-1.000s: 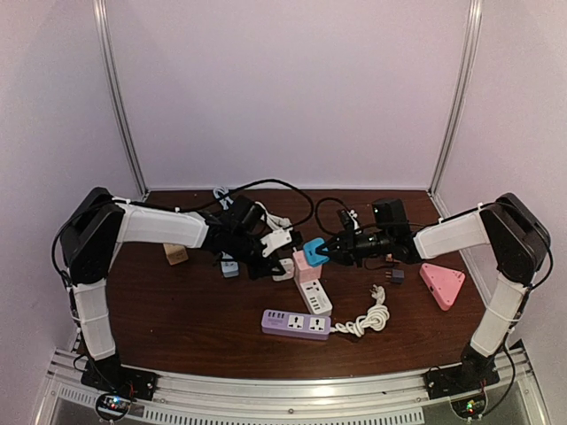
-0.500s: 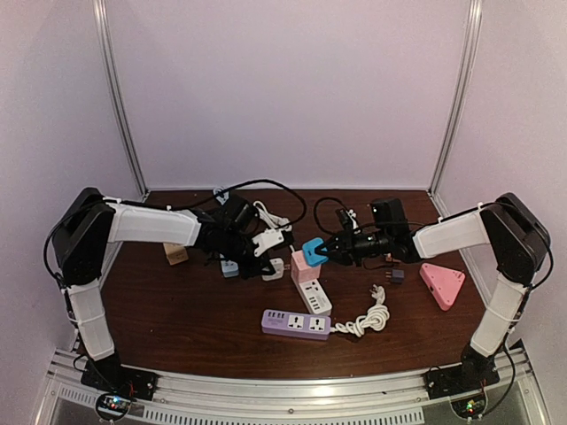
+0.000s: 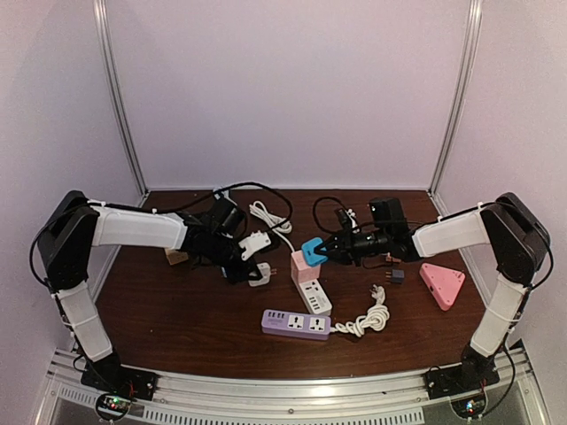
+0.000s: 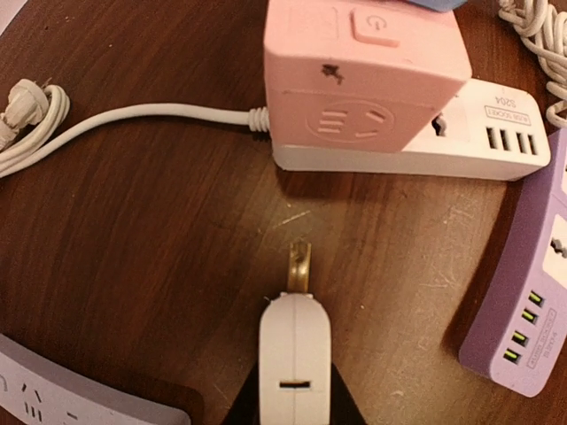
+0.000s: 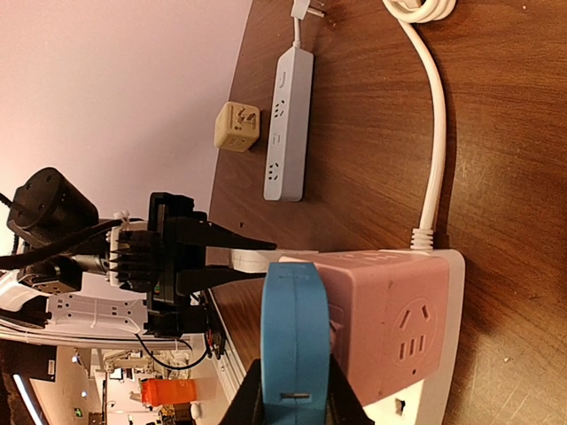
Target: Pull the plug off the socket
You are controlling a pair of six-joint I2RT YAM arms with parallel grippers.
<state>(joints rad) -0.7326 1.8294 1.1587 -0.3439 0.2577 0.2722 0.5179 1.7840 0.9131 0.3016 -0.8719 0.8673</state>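
The white plug [image 4: 294,354] is out of the pink socket cube [image 4: 363,80] and apart from it, with its brass prong [image 4: 300,266] bare above the tabletop [image 4: 133,230]. A second ago the plug sat against the cube's side; the left arm has since drawn it away to the left. The pull itself therefore looks done.

The left fingers [image 4: 244,409] pinch the plug's body from both sides. The right fingers [image 5: 248,405] are clamped on the blue block [image 5: 295,328] that sits on the cube, probably steadying it.

The left wrist view best shows the freed prong and the vacant socket face. The overhead view shows the gap between plug [image 3: 260,278] and cube [image 3: 306,268], and the right wrist view shows the block touching the cube.
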